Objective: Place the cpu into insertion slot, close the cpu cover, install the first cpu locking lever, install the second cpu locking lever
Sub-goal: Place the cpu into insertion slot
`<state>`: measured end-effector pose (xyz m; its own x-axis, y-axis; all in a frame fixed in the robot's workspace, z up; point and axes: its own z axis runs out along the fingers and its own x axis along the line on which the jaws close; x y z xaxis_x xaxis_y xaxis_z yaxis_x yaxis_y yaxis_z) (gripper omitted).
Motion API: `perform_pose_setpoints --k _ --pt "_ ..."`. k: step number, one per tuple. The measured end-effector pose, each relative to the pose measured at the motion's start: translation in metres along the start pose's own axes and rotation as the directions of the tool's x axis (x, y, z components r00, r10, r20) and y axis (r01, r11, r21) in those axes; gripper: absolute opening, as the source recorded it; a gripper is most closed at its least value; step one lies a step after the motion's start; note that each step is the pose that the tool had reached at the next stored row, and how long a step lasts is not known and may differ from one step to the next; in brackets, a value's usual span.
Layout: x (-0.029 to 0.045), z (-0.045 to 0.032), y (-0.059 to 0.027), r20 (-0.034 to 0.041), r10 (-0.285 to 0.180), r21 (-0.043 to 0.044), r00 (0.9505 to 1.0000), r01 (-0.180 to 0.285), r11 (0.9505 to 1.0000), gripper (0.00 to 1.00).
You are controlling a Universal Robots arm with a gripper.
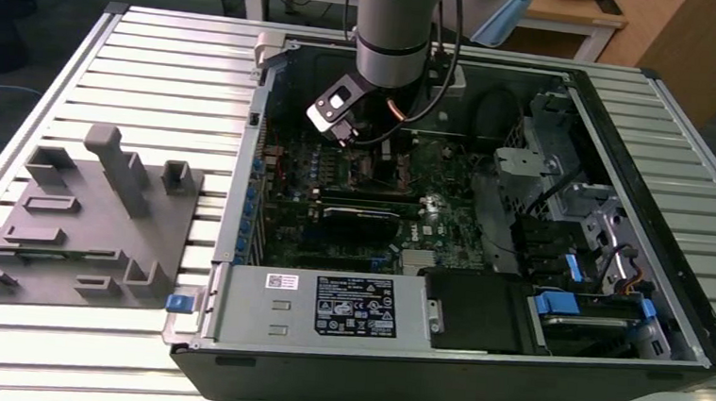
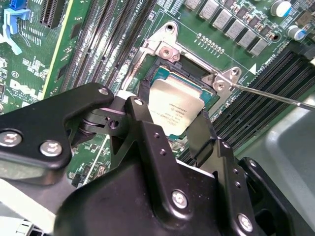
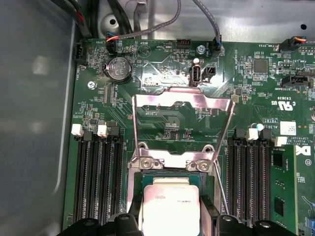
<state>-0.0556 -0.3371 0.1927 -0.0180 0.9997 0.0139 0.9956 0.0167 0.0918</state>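
Note:
The cpu, a flat silvery-grey square chip, sits between my two black fingers in both wrist views. My gripper is shut on it, right at the insertion slot, whose dark frame shows around the chip's far edge. I cannot tell whether the chip is fully seated. The cpu cover is swung open, a thin silvery frame standing up behind the slot. A thin wire locking lever sticks out unlatched beside the slot. In the exterior view the arm reaches down into the case.
Long black memory slots flank the socket on both sides. The open computer case lies on a slatted metal table. A grey fixture plate lies at the exterior view's left. Cables run behind the board.

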Motion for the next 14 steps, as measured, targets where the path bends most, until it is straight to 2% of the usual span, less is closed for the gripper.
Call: perform_pose_setpoints --k 14 --pt "0.0001 -0.0002 -0.003 -0.0001 0.001 -0.0002 1.0 -0.001 1.0 0.54"
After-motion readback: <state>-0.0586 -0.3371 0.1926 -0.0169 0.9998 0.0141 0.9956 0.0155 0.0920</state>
